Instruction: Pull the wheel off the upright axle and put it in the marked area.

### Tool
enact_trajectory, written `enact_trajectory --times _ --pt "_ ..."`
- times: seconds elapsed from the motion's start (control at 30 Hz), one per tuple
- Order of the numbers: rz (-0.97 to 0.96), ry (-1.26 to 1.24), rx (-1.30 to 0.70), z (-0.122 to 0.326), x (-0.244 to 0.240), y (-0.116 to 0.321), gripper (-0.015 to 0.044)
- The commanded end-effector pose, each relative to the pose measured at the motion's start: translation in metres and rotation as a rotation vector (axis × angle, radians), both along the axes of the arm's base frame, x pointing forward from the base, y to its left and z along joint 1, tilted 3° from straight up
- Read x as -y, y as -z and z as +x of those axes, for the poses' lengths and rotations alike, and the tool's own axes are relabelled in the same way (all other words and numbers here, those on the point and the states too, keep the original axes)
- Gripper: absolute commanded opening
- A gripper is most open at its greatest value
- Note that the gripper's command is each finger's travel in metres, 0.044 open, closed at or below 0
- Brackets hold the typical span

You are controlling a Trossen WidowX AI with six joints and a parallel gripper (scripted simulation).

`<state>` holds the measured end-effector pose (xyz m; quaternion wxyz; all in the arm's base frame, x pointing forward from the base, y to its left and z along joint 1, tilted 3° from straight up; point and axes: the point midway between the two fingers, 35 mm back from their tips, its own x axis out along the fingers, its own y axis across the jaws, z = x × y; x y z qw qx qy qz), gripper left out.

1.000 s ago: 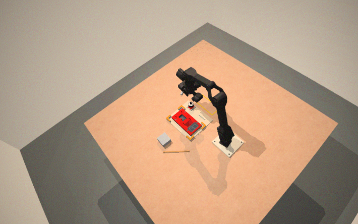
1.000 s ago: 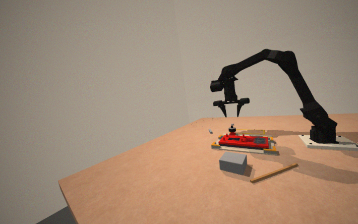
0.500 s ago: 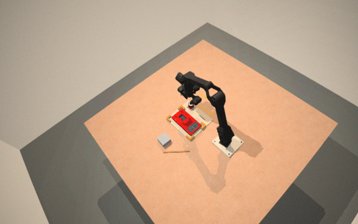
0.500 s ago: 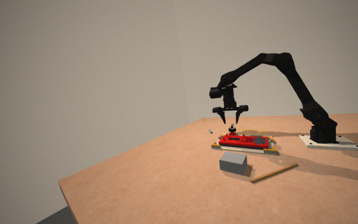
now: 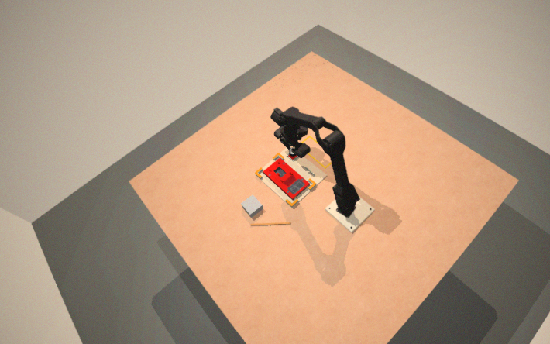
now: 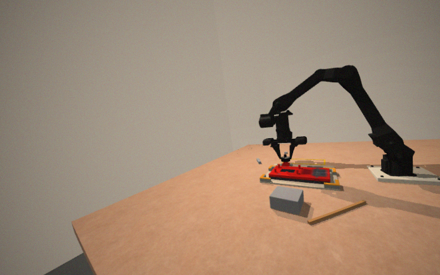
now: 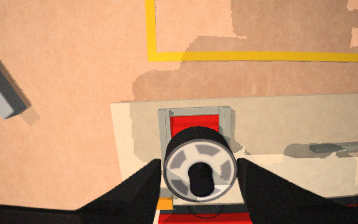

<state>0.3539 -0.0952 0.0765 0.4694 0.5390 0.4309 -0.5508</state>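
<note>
My gripper (image 7: 198, 165) is closing about half-open around the wheel (image 7: 200, 164) — fingers flanking its rim, grip not yet firm — while it is sitting on the upright axle (image 7: 201, 180) beside the red board (image 5: 286, 177).
</note>
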Motion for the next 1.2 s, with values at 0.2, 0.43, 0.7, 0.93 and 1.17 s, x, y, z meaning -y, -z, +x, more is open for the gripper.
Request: enact_trajectory --times 0.2,0.43,0.7,0.93,1.17 --pt "0.0 0.0 -0.001 -0.0002 -0.0001 -0.0003 0.0115" --pt "0.0 0.0 -0.001 -0.0001 -0.0002 -0.002 0.0" --pt "0.0 -0.001 -0.001 0.0 -0.0003 -0.0046 0.0" --pt "-0.001 -0.001 0.0 0.0001 -0.0004 -0.0069 0.0" --pt "-0.001 -0.001 0.0 0.0001 -0.0005 -0.0092 0.0"
